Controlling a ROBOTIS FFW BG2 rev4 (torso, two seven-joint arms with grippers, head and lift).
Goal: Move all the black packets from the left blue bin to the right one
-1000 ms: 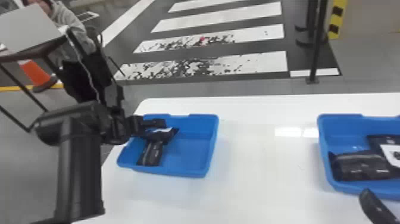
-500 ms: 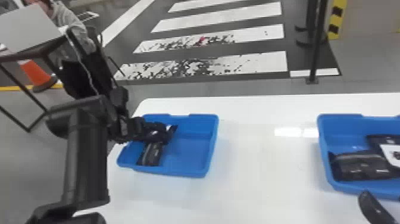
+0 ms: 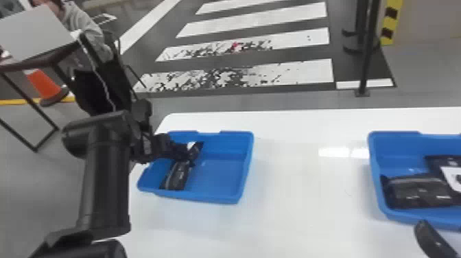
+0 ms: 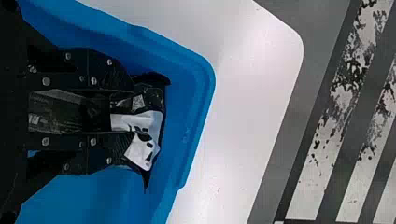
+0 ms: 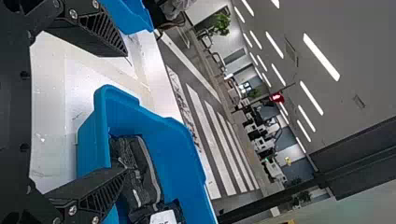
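In the head view, the left blue bin (image 3: 219, 198) is set on the white bench (image 3: 295, 178), and two black packets can be made out in it. One, the plain-looking packet (image 3: 176, 175), is laid along the left part of the left blue bin, close to its near side. The other, the white-labelled packet (image 4: 145, 133), is found farther back in the left blue bin and is touched by the first in the head view, or nearly so; which of these cannot be told.

The left tool (image 3: 187, 151) is held low inside the left blue bin, toward its far left part, having been brought in over the left wall. In the left wrist view its two fingers are seen apart, with the white-labelled packet at their tips. Whether that packet is gripped cannot be told.

The right blue bin (image 3: 394, 140) is placed well apart from the left blue bin, to its right on the bench. At least two more black packets (image 3: 418, 190) are contained there, one of them marked with a white patch.

The right tool (image 3: 431, 239) is kept well to the right of the left blue bin and nearer the camera. Its fingers are seen spread widely apart in the right wrist view, with nothing held between them. Beyond the left blue bin, a white-striped floor (image 3: 291, 72) is seen.
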